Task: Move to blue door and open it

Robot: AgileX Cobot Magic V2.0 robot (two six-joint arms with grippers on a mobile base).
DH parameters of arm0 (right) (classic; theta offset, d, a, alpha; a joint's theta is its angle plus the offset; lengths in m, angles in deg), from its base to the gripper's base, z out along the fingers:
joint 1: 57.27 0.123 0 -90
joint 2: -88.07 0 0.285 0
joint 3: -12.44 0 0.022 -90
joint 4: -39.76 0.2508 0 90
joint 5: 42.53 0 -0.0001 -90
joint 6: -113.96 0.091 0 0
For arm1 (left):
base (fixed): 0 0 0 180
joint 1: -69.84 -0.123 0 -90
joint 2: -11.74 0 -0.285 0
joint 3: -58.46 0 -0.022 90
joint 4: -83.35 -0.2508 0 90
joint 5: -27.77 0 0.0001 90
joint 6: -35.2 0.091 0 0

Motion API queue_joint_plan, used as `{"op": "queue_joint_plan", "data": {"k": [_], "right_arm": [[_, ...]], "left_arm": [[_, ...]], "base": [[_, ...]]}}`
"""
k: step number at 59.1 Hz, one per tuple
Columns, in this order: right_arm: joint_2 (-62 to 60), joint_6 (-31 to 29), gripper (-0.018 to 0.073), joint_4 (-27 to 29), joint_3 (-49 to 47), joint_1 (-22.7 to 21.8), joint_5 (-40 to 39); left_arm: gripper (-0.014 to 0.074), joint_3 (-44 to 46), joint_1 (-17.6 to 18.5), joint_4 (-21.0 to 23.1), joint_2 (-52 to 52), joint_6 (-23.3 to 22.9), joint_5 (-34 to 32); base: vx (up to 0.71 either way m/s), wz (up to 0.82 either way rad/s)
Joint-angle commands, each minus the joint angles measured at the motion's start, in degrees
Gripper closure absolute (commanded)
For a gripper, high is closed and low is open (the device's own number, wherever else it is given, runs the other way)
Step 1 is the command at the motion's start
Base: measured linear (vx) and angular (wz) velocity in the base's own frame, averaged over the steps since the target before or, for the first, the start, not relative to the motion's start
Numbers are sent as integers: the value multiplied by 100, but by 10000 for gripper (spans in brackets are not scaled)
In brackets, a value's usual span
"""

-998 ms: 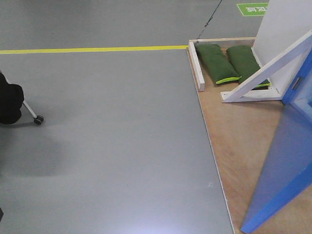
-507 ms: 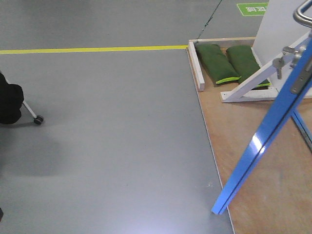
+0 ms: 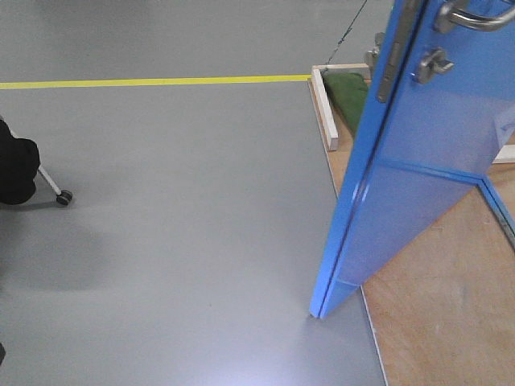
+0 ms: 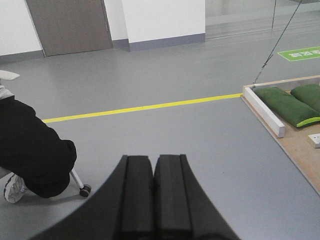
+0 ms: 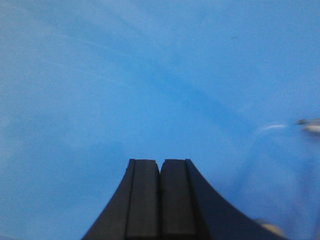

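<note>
Exterior front-facing view: the blue door (image 3: 418, 161) fills the upper right of the frame, standing ajar, long axis upright, free edge with the edge plate (image 3: 392, 60) turned toward the left. Pressed together, the right pincer (image 5: 160, 200) faces the blue panel closely, probably to push it; the left pincer (image 4: 153, 200), also pressed together, hangs over the floor (image 4: 175, 130).

You see a glossy bright-blue door (image 3: 426, 161) with a silver lever handle (image 3: 475, 18), silver thumb-turn (image 3: 432, 64) and dull grey edge plate (image 3: 392, 60). Floor (image 3: 177, 201) is plain grey with one yellow line (image 3: 153, 81). Platform (image 3: 434, 322) is tan plywood with faint grain, and its beam (image 3: 323, 108) is white. Sandbags (image 4: 286, 104) are dark green with lime trim. Floor sign (image 4: 299, 53) is green with white characters. Your left gripper (image 4: 153, 165) and right gripper (image 5: 160, 167) are matte black.
</note>
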Motion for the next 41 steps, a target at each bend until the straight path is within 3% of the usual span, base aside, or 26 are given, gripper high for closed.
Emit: {"op": "queue_joint_plan", "data": {"k": [1, 16, 41], "right_arm": [[-51, -101, 557, -571, -200, 132, -484], [311, -101, 557, -1541, -200, 450, -931], [31, -101, 557, -1482, -200, 444, -969]], "left_arm": [[526, -25, 26, 43, 43, -14, -483], [526, -25, 26, 43, 43, -14, -483], [526, -25, 26, 43, 43, -14, -483]], "base": [[0, 0], [0, 0], [0, 0]]}}
